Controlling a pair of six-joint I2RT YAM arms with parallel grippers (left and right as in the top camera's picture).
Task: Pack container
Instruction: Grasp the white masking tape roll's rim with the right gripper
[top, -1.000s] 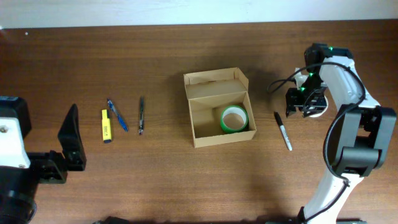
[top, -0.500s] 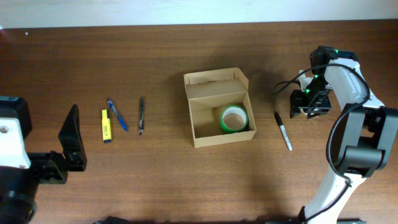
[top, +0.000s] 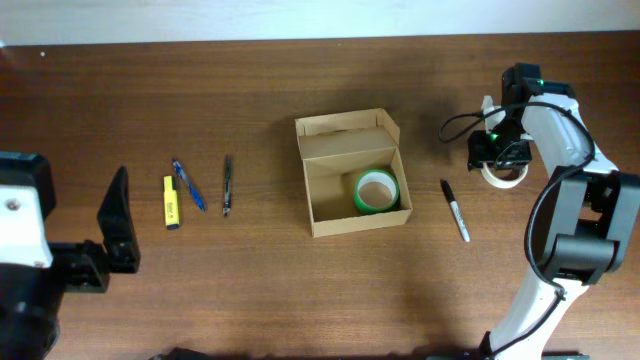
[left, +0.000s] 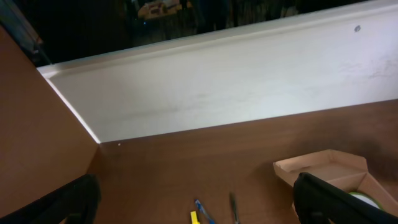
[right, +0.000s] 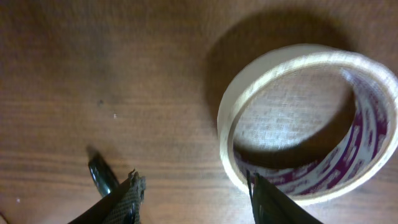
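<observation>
Slippage could follow if you close now: your right gripper (right: 196, 199), open and empty, brackets only the tape roll's (right: 292, 55) near rim.

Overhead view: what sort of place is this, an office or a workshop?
Probably a robot test bench: a wooden table against a plain white wall, robot arms at both ends, pens and a cardboard box laid out.

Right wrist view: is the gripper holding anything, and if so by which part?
Nothing is held. The right gripper is open over the white tape roll, one finger at its rim, not clamped. The left gripper is open and empty.
</observation>
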